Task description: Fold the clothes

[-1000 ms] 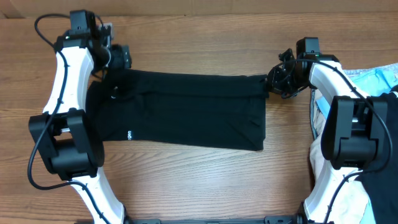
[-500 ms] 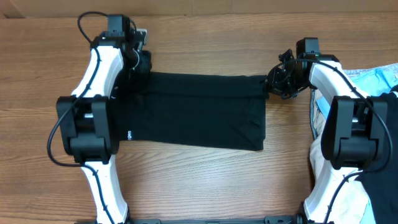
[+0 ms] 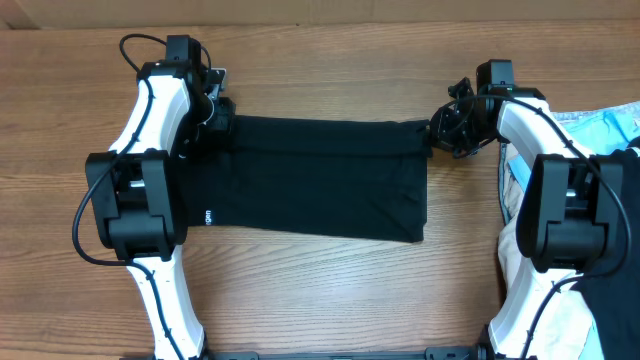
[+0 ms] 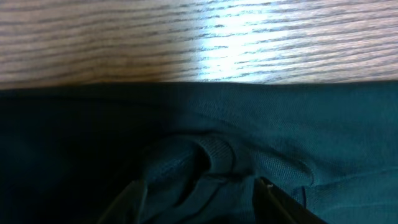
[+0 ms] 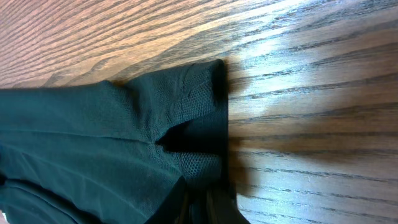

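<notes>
Wood table (image 3: 320,300) with the black T-shirt (image 3: 310,180) flat on it as a long band. Sides look already turned in, so my read is that the lengthwise fold is done and I'm setting up the next one.

The shirt spans the gap between my two claws, one at each far corner.

- Right claw (image 3: 445,130): clamped together on the shirt's far corner. Wrist view shows the doubled edge running straight into the tips, with bare wood on the outer side.
- Left claw (image 3: 215,110): sitting on the opposite far corner, tips apart and not pinching. A ribbed fold (image 4: 214,152) of the shirt is humped up just ahead of the tips. The shirt's edge and then bare wood lie beyond that.
- White tag (image 3: 208,215): on the near part of the shirt, back toward my left arm's base.

Loose blue cloth (image 3: 610,125) sits outside my right arm. It isn't part of this job.

Next move, as I judge it:
- Push the left tips down and close them on that hump, catching all layers and not just the top one.
- Then lift both corners together at even height, so the band doesn't skew or unfold.

Main risk is a single-layer grab on the left.
</notes>
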Action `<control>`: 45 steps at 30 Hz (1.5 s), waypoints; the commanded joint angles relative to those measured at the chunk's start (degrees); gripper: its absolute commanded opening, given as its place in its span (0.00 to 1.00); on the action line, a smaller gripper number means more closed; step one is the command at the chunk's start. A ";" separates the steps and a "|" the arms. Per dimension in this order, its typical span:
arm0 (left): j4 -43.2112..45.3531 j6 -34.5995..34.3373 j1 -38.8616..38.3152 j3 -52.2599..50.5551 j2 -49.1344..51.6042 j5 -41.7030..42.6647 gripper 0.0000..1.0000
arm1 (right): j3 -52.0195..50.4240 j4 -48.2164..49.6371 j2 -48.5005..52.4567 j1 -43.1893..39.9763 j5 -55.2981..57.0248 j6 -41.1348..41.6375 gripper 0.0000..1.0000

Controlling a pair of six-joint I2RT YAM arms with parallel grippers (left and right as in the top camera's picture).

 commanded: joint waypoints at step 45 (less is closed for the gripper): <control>-15.19 -0.68 0.94 18.18 2.23 3.93 0.04 | 1.42 -1.57 -7.54 -0.11 -0.96 -9.09 0.11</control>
